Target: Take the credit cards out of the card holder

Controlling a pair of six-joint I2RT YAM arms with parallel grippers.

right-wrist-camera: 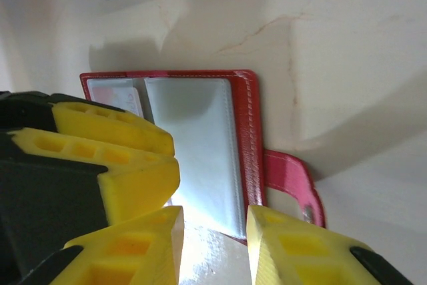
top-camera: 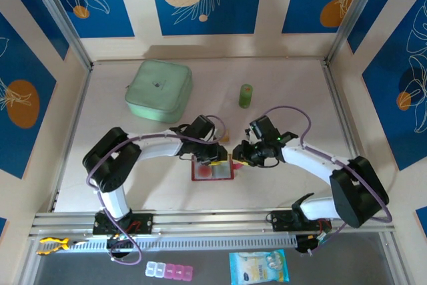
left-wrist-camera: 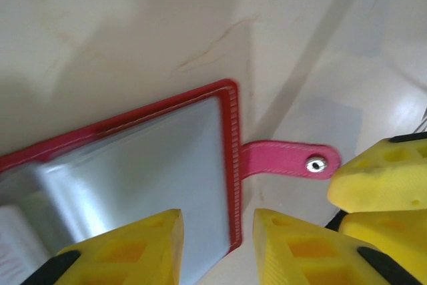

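Above the bench (top-camera: 167, 191), left gripper (left-wrist-camera: 217, 218) and right gripper (right-wrist-camera: 213, 215) hover part-open over the flat red folding card holder (top-camera: 212, 171), likely light, floppy; grip its stitched border.

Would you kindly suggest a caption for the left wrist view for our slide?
Left hand, fingers apart, poised above the clear pocket of the open red card holder, snap tab alongside.

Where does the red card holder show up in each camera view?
Top external: card holder just below mid-picture, lying open.
Left wrist: lower left, grey inside facing up.
Right wrist: centre.
Shared landmark: its red tab, sticking out to the right in both wrist views.
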